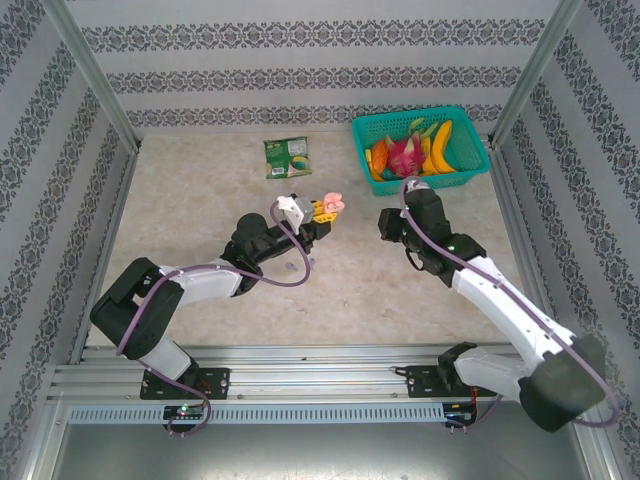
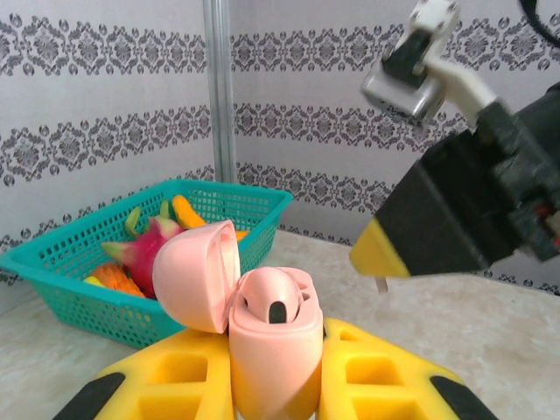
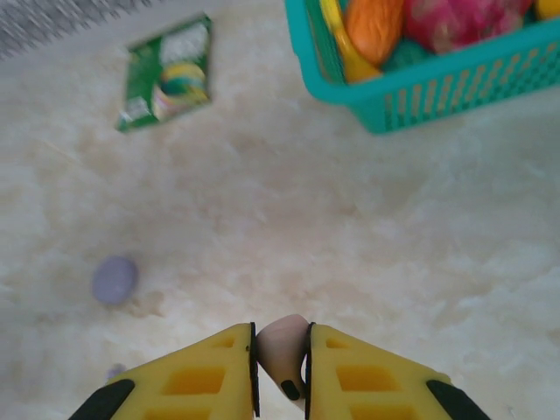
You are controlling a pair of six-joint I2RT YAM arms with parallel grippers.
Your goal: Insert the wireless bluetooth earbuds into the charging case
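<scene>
Over the desk, left pincer grips an open pink plastic charging case; right pincer pinches a pale-pink earbud.

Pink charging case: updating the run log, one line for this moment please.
left gripper: shut on open pink plastic charging case | right gripper: shut on pale pink earbud | held earbud: not yet inserted

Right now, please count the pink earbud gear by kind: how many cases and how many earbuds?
Cases: 1, the pink charging case.
Earbuds: 2, one pink earbud seated in it, another in the right pincer.
Total: 3.
</scene>
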